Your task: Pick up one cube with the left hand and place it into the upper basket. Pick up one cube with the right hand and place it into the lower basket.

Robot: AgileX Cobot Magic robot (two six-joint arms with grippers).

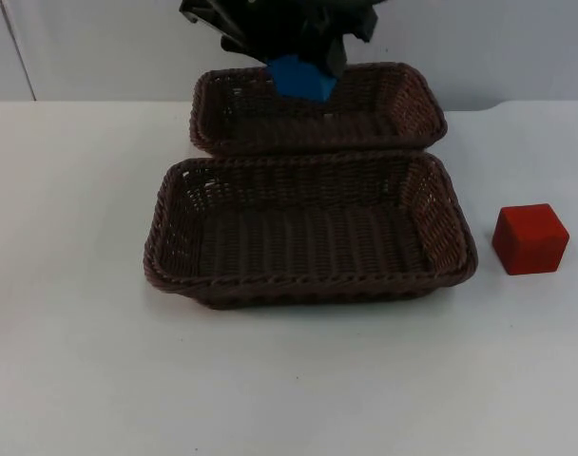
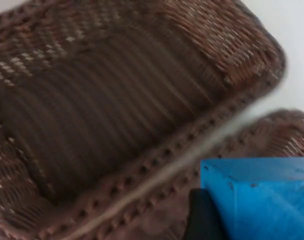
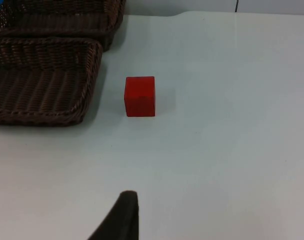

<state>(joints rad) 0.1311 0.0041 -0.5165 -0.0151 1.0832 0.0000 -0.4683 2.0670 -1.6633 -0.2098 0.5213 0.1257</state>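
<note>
Blue and held tilted, the blue cube (image 1: 301, 78) is hanging clamped in the left gripper (image 1: 303, 62) above the upper basket (image 1: 414, 119), one corner pointing down toward the weave; the left wrist view is showing a black fingertip (image 2: 204, 220) pressing against the blue cube's face, with that basket's bare brown floor lying below. Outward from there, the lower basket (image 1: 451, 233) is sitting just in front of the upper one, their long rims a narrow gap apart, both long axes running across the table from left to right; two baskets are standing here, both dark brown wicker. Further out, one red cube (image 1: 529, 238) is resting flat on the white table (image 1: 80, 370), near the lower basket's right end but apart from it; that is making two cubes in all. The right gripper (image 3: 123, 217) is waiting high over the table, well apart from the red cube; I cannot tell whether its fingers are parted. Behind the baskets, the grey partition wall (image 1: 99, 47) is closing off the table.
</note>
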